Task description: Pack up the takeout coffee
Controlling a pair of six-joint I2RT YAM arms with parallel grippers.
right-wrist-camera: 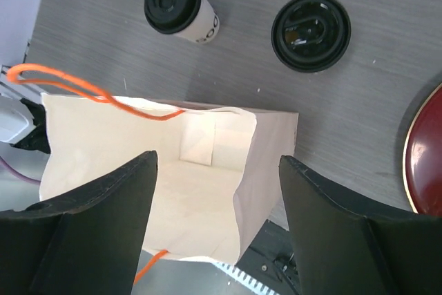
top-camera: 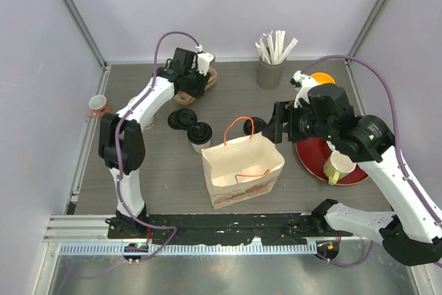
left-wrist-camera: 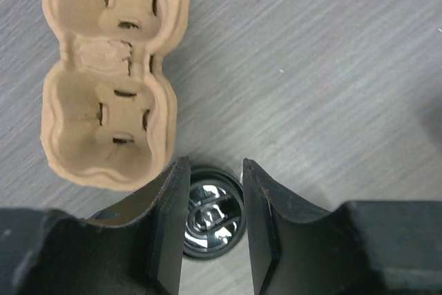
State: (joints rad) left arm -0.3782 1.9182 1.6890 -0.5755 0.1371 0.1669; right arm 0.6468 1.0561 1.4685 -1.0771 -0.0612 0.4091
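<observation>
**Top external view**
- Takeout coffee: cream cup with its black lid on, upright on the table, just beyond the far left corner of the paper bag and outside it.
- Paper bag: standing mid-table, mouth open, orange handles up.
- Left gripper: at the far left, over the brown cup carrier; the jaws cannot be read from here.
- Right gripper: beside the bag's far right corner.
- Loose lids: black, a small group left of the coffee.
- Single lid: black, between the bag's far handle and the right gripper.
- Red plate: right of the bag, with a pale yellow cup on it (both partly under the right arm).
- Stick holder: grey pot of white sticks at the far edge.
- Pink mug: at the left edge, well apart from the rest.

**Left wrist view**
- Left gripper: jaws partly apart, released, with nothing between the pads.
- Round black item: shiny inside, lying on the table below the gap. It is wider than the gap and partly hidden by both fingers (lid or not, cannot tell).
- Cup carrier: two wells in view, just beside the left finger.

**Right wrist view**
- Right gripper: jaws wide apart, released, above the bag's open mouth.
- Paper bag: its floor is visible through the mouth.
- Takeout coffee: on the table beyond the bag, lid on, with a dark print on its side.
- Single lid: right of the coffee, apart from it.
- Red plate: only its rim shows, at the right edge.
</observation>
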